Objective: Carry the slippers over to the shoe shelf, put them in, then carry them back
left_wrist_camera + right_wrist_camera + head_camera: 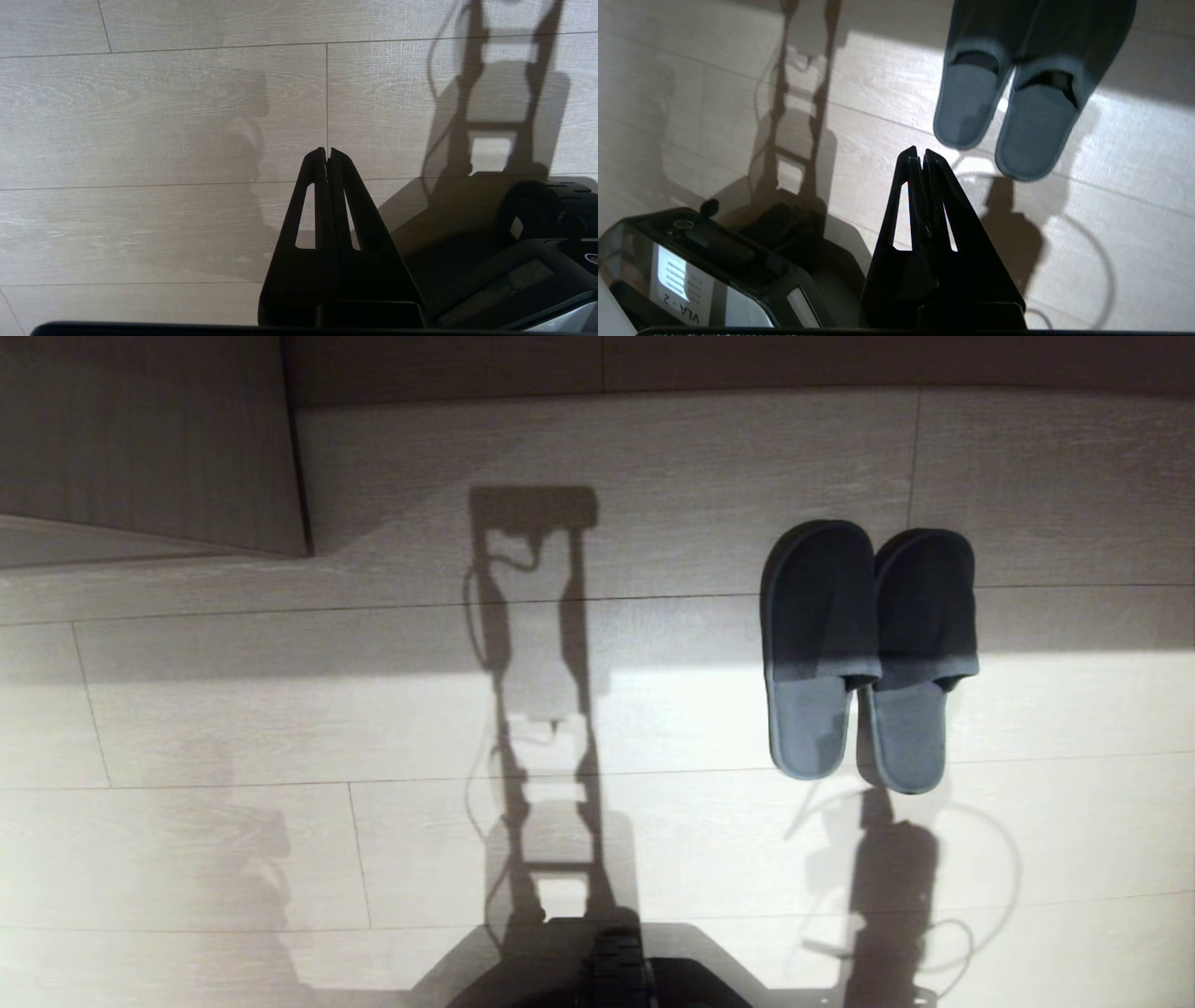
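Grey-blue fabric marks the slippers point(868, 658), which we find lying flat on the floor point(653, 728) as a pair, side by side and touching along their inner edges. In our head view they sit at about three o'clock from the picture's centre, toes pointing to twelve and open heels toward six. A line between shade and light crosses them: the straps lie in shadow, the insoles in bright light. Nothing grips or touches them.

Our right end effector point(920, 154) hangs above the floor near the heel ends of the slippers, apart from them, with its two dark fingers pressed together and nothing between them. Its shadow falls on the boards just below the heels, at about four o'clock in the head view, ringed by the thin shadow of a cable.

Our left end effector point(326, 153) is likewise closed and empty, held over bare boards well apart from the slippers.

At six o'clock in the head view we see the dark front of our own base point(607, 971), with the tall shadow of our frame stretching up the floor toward twelve. At ten o'clock stands a wood-grain panel point(149, 439), dim in shade, and a dark strip runs along the top edge.
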{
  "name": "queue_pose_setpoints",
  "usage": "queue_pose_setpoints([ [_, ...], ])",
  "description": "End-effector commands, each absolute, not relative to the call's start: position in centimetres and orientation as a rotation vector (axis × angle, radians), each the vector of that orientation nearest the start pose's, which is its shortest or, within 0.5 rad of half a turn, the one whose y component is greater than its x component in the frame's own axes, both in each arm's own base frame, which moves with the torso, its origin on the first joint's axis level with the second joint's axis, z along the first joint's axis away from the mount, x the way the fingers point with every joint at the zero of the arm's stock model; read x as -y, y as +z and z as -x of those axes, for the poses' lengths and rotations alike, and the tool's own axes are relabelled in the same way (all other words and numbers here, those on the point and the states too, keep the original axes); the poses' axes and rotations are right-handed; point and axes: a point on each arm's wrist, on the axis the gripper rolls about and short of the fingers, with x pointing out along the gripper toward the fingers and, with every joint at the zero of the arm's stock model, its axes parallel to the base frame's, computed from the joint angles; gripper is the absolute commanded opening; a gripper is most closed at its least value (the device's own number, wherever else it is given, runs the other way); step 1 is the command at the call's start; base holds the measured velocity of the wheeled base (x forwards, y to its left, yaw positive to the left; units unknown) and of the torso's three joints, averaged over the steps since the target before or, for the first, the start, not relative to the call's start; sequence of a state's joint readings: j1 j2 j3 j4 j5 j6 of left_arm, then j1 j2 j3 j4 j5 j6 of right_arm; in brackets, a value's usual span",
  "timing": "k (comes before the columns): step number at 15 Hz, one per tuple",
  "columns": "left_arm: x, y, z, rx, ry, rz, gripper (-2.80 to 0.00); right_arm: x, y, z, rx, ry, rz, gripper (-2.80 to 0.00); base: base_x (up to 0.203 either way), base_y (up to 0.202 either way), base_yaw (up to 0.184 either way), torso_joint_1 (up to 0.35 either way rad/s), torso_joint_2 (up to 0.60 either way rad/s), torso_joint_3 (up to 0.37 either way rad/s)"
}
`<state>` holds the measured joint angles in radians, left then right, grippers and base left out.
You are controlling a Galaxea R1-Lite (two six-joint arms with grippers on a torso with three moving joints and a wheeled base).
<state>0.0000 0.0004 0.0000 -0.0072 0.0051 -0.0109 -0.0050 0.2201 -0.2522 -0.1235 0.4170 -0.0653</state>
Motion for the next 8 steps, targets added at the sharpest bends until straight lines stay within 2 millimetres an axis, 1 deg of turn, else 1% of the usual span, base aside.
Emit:
queue_pose_setpoints([
  [1, 0.0, 7.6, 2.3, 0.009, 0.008, 0.011, -2.8, -0.8, 14.9, 2.8, 0.182, 0.388, 0.106, -2.8, 0.0, 0.0, 0.0, 0.0, 0.0, 0.0],
  [4, 0.0, 7.6, 2.3, 0.008, 0.006, 0.011, -2.8, -0.5, 10.6, 2.8, 0.154, 0.238, 0.098, -2.8, 0.0, 0.0, 0.0, 0.0, 0.0, 0.0],
  [5, 0.0, 7.6, 2.3, 0.008, 0.006, 0.011, -2.8, -0.4, 9.9, 2.8, 0.149, 0.198, 0.097, -2.8, 0.0, 0.0, 0.0, 0.0, 0.0, 0.0],
  [6, 0.0, 7.6, 2.3, 0.008, 0.008, 0.011, -2.8, -0.3, 9.8, 2.8, 0.144, 0.176, 0.092, -2.8, 0.0, 0.0, 0.0, 0.0, 0.0, 0.0],
  [8, 0.0, 7.6, 2.3, 0.008, 0.007, 0.011, -2.8, 0.0, 8.4, 2.3, 0.078, 0.036, 0.079, -2.8, 0.0, 0.0, 0.0, 0.0, 0.0, 0.0],
])
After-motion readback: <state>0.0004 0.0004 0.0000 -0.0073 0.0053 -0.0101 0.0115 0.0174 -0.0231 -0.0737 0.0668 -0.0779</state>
